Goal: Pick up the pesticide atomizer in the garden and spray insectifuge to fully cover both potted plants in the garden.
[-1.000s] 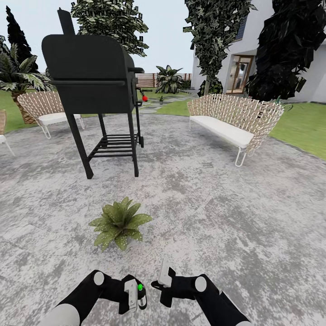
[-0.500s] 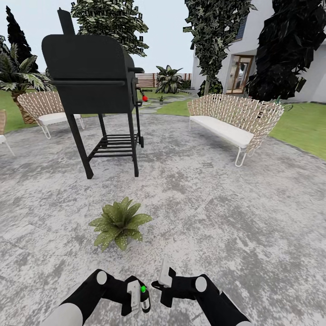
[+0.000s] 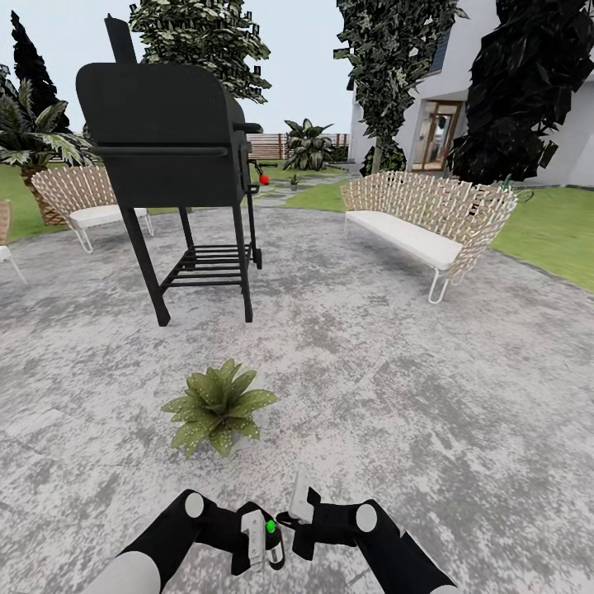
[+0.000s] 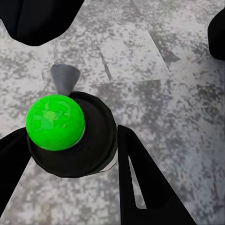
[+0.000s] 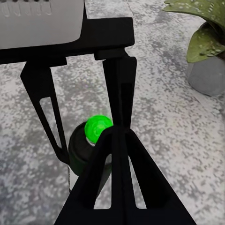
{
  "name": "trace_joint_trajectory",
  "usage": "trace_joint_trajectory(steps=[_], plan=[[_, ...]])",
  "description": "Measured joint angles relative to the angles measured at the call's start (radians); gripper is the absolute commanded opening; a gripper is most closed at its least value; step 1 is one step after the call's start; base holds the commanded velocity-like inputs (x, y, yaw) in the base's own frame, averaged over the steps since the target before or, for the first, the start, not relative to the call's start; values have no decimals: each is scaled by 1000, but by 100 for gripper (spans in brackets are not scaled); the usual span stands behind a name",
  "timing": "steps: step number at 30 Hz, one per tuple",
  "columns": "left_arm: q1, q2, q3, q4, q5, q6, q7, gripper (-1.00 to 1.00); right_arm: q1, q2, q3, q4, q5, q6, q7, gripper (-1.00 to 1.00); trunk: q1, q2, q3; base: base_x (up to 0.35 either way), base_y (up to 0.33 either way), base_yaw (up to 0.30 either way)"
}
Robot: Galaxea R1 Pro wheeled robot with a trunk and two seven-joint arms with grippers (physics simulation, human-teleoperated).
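Atomizer [image 3: 267, 536] gripped in left tool [image 3: 262, 540]; potted plant [image 3: 217, 408] just ahead.

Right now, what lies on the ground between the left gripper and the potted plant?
Nothing: in the head view, only bare grey paving separates the left gripper, holding the atomizer, from the potted plant.
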Motion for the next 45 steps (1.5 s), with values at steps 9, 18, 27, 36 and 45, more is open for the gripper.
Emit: trace_joint_trajectory(steps=[9, 18, 27, 36, 45], plan=[[0, -1, 0, -2, 1, 2, 0, -100, 0, -1, 0, 1, 0, 0, 0, -100, 0, 0, 0, 0, 0, 0], [-1, -3, 0, -2, 45, -3, -1, -100, 0, -1, 0, 2, 0, 0, 0, -100, 0, 0, 0, 0, 0, 0], [-2, -1, 0, -2, 49, -3, -1, -100, 0, -1, 1, 2, 0, 0, 0, -100, 0, 0, 0, 0, 0, 0], [4, 60, -6, 11, 31, 2, 2, -100, 0, -1, 2, 2, 0, 0, 0, -100, 0, 0, 0, 0, 0, 0], [19, 209, 0, 14, 43, 1, 4, -100, 0, -10, -5, 43, -1, -3, -4, 100, 0, 0, 0, 0, 0, 0]])
